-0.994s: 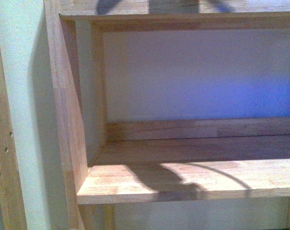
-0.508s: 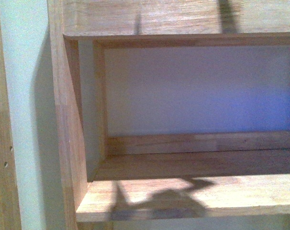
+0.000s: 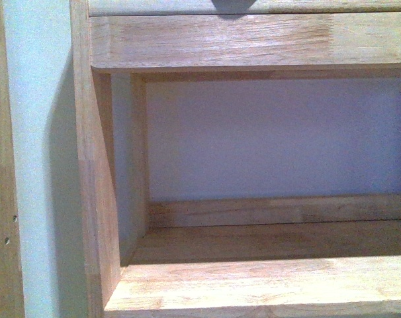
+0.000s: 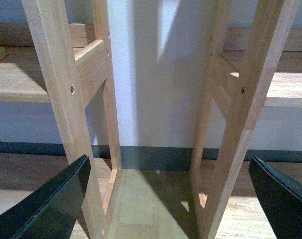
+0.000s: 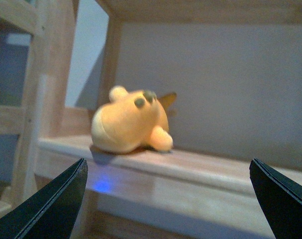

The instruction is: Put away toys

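The soft orange-yellow plush animal (image 5: pixel 132 121) lay on its side on a pale wooden shelf board (image 5: pixel 201 172), near the board's front edge and close to the upright wooden post (image 5: pixel 41 99) at one end. The right hand (image 5: pixel 167 199) hung in front of it, spread wide and holding nothing, well apart from the toy. The left hand (image 4: pixel 171 199) was also wide and empty, facing two slanted wooden frames (image 4: pixel 66 99) and the wall. The risk, as I judge it, was a nudge from the right hand tipping the toy over that front edge. The front view showed only a bare shelf compartment (image 3: pixel 267 285), no toy.
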### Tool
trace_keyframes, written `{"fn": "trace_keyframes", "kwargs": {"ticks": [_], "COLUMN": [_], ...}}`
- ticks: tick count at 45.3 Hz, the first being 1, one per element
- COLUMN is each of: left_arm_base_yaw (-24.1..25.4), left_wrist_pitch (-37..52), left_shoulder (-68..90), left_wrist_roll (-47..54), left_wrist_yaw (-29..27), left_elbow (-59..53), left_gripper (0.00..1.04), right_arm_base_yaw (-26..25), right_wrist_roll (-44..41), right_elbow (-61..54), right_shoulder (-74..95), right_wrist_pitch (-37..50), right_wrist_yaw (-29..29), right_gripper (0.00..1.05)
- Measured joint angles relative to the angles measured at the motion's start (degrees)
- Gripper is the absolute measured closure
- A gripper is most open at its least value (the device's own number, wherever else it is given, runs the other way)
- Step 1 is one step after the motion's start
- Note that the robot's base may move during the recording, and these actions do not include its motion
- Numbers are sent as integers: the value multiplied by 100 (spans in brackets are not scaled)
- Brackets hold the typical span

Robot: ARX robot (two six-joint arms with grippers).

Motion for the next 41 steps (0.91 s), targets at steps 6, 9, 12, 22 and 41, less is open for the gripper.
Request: {"fn": "trace_keyframes", "kwargs": {"ticks": [6,9,12,22,41], "left_arm_base_yaw": [0,0,0,0,-2], "left_wrist_pitch": [0,0,0,0,0], "left_shoulder": [0,0,0,0,0], "left_wrist_roll": [0,0,0,0,0], "left_wrist_yaw": [2,0,2,2,2], "left_elbow": [0,0,0,0,0], "left_gripper": [6,6,6,6,6], "right_arm_base_yaw": [-675,-649,-435,662,-472], "right_wrist_roll": [334,374,376,350,339], "right_elbow": [-1469,-2129,-2658,-3692,-4107], "right_shoulder": [-658,-981,-1305,-1969,-2404], "right_wrist_pitch": [153,127,85,-841,-1360], "right_wrist_yaw": [195,356,555,1908,896], "right_gripper": [6,6,6,18,87]}}
